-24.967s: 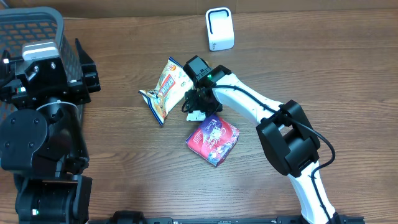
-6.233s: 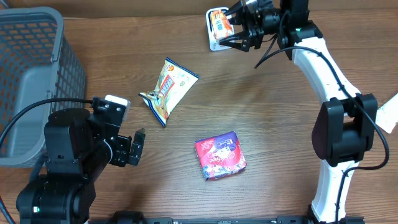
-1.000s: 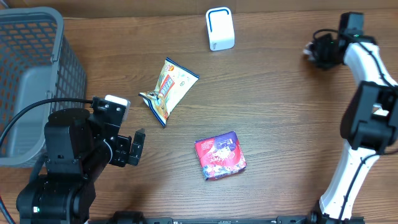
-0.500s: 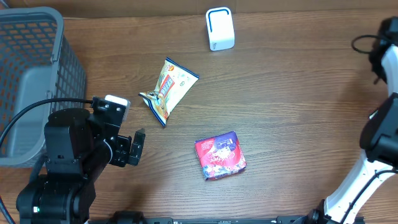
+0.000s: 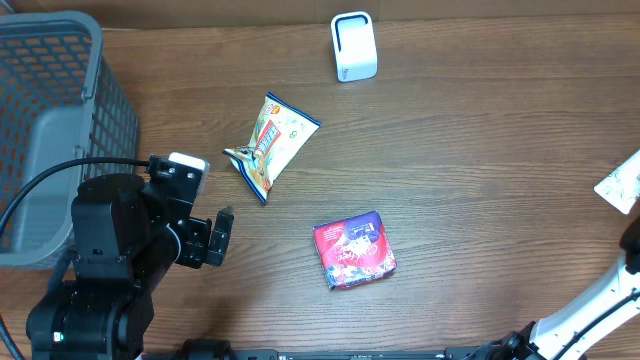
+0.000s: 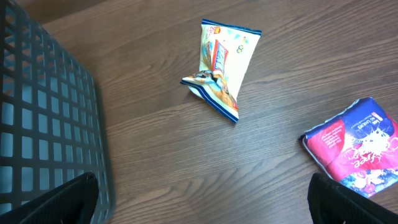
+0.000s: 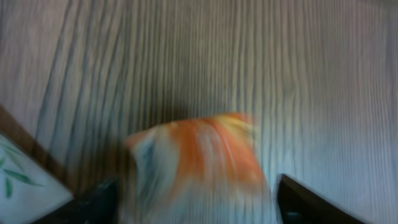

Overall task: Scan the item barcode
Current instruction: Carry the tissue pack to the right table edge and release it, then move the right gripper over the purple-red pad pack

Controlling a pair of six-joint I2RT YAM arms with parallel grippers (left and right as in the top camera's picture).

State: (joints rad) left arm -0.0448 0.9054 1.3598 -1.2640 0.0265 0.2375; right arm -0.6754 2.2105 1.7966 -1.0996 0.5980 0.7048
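Left claw (image 6: 202, 186): only the two dark fingertips show at the bottom corners of its wrist view. They stand wide apart over bare bench (image 5: 480, 180) with nothing between them.

Right claw (image 7: 199, 193): outside the overhead frame, where only a white link of the right arm (image 5: 590, 305) shows at the lower right edge. Its wrist view is badly blurred. The fingertips sit at the bottom corners, spread wide. The item, a small orange-and-white packet (image 7: 196, 158), is falling from between them and is not gripped; there is a gap on the right side. No print or barcode on it can be read. A white sheet with a green leaf print (image 7: 22, 180) is cut off at the lower left.

Purple-and-red packet (image 5: 355, 250): flat on the bench near the middle. In the left wrist view the frame edge cuts it off; white script includes what looks like "free".

Yellow snack bag (image 5: 271, 145): lies farther back, crumpled at its lower end. Its lettering is too small to read.

Grey mesh basket (image 5: 100, 80): far left corner, partly cut off. Its contents cannot be told.

White scanner (image 5: 353, 46): upright at the far edge, well apart from everything else.
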